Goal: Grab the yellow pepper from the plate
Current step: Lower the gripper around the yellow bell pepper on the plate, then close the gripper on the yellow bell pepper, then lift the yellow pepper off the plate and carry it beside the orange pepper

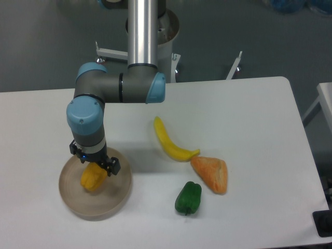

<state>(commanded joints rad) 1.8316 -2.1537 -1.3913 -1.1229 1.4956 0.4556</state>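
The black two-finger gripper [94, 161] is seen hanging straight down over the upper end of the small blocky orange-yellow bell pepper [92, 178], which lies on the round shallow beige-tan plate [72, 199] near the table's left front. The fingers appear spread, one at each side of the pepper's top, but whether they are already pressed against it cannot be told from this view. The pepper's lower part is left showing below the gripper; its stem is hidden.

The pepper is judged to be a light, stiff, probably plastic piece with a smooth, somewhat slippery skin, so a hold across its broad blocky middle, not its tapering end, is to be preferred, and a moderate squeeze should suffice. A slip or a roll on the plate could be expected if only the rounded shoulder is caught.

Well apart to the right, on the white table [249, 109], a long curved yellow banana [170, 142], a larger orange wedge-shaped piece [211, 174] and a green bell pepper [188, 197] are laid.
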